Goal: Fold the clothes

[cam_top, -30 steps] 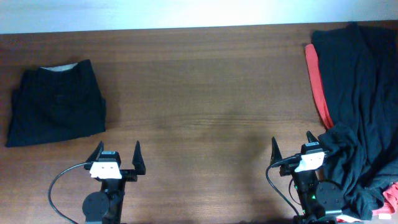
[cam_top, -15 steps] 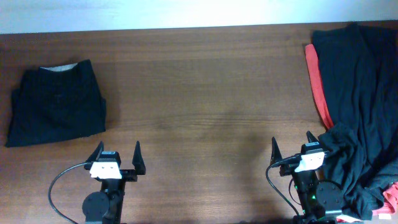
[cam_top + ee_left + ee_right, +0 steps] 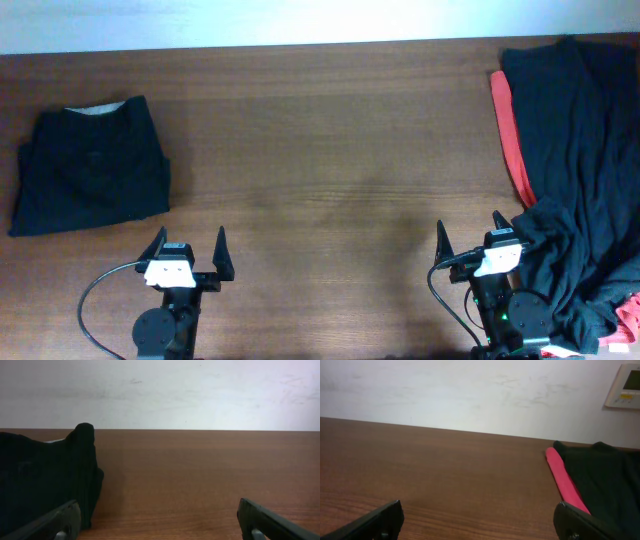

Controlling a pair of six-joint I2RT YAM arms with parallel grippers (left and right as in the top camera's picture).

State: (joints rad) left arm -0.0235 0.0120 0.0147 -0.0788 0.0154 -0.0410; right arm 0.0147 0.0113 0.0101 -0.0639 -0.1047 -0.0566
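Both arms sit at the near edge of the worktop (image 3: 330, 150), left pincer (image 3: 190, 242) and right pincer (image 3: 468, 232) spread wide and empty. Unfolded clothes (image 3: 580, 140) heap at far right, with folded shorts (image 3: 92, 165) set aside at left, likely to keep the middle free for folding.

Lower left of overhead, left gripper (image 3: 190, 243): two black pointed jaws, left white block (image 3: 167, 268) behind, round black housing (image 3: 160, 330) below, thin black left cable (image 3: 92, 295) looping off its side. Lower right, right gripper (image 3: 468, 238): same black jaws, right white block (image 3: 497, 256), black right cable (image 3: 437, 292), small green light (image 3: 503, 318) on body. Wrist views: matte black jaw tips in bottom corners.
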